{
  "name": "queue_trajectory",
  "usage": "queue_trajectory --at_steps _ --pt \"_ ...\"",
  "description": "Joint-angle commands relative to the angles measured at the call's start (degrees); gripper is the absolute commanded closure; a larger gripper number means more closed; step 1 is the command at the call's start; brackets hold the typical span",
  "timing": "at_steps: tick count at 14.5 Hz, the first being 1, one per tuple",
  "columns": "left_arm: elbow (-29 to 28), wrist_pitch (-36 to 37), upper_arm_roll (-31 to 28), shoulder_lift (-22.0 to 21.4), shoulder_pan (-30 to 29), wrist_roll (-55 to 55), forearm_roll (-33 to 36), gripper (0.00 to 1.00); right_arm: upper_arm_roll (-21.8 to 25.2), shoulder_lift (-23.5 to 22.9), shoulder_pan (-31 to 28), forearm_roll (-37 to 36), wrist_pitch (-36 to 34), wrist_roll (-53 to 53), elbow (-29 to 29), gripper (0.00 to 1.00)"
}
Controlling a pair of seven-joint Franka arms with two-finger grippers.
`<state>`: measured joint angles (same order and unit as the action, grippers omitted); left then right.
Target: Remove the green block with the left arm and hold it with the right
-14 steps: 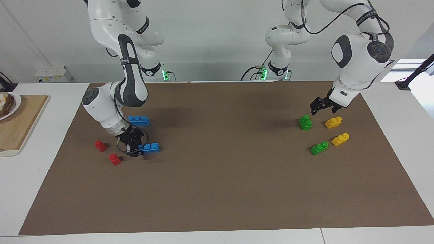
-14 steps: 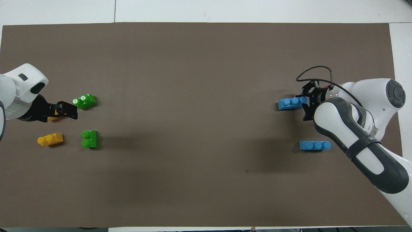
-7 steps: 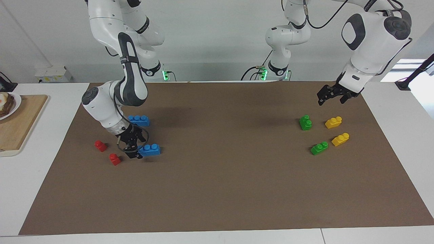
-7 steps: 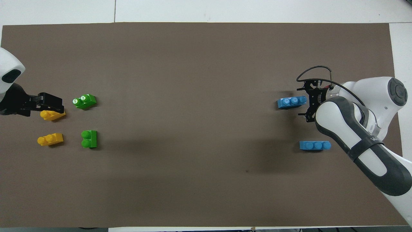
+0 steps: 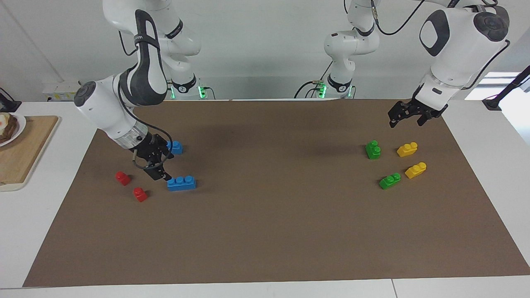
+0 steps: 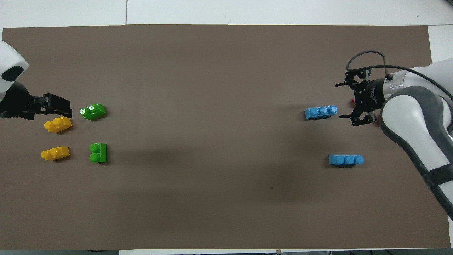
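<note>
Two green blocks lie on the brown mat at the left arm's end. One (image 5: 373,150) (image 6: 98,152) is nearer to the robots, the other (image 5: 389,181) (image 6: 92,111) is farther. My left gripper (image 5: 405,120) (image 6: 65,108) is open and empty, raised over the mat beside the yellow bricks, apart from both green blocks. My right gripper (image 5: 162,165) (image 6: 342,101) is open and empty, raised beside a blue three-stud brick (image 5: 181,183) (image 6: 320,112) at the right arm's end.
Two yellow bricks (image 5: 407,149) (image 5: 415,170) lie beside the green blocks. A second blue brick (image 5: 175,147) (image 6: 346,160) is partly hidden by the right arm. Two red bricks (image 5: 122,178) (image 5: 140,194) lie near it. A wooden board (image 5: 25,149) lies off the mat.
My right gripper let go of the blue brick, opened and lifted away from it. My left gripper rose and drew back from the nearer green block.
</note>
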<state>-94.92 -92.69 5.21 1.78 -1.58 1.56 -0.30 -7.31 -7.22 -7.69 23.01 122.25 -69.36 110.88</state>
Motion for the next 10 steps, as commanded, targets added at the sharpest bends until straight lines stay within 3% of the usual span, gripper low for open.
queue_trajectory --at_steps 1,8,10 --pt "2.2 1.5 -0.9 1.6 3.6 1.1 1.2 0.00 -0.4 0.6 -0.6 -4.4 -2.1 3.3 -4.9 0.00" --pt "3.2 3.7 -2.0 1.9 6.2 1.2 0.9 0.00 -0.4 6.1 -0.4 -12.2 -8.9 22.2 -8.0 0.00" --pt "3.1 3.9 -3.0 1.2 7.5 1.3 1.7 0.00 -0.4 7.9 -0.3 -13.8 -13.9 30.6 -8.9 0.00"
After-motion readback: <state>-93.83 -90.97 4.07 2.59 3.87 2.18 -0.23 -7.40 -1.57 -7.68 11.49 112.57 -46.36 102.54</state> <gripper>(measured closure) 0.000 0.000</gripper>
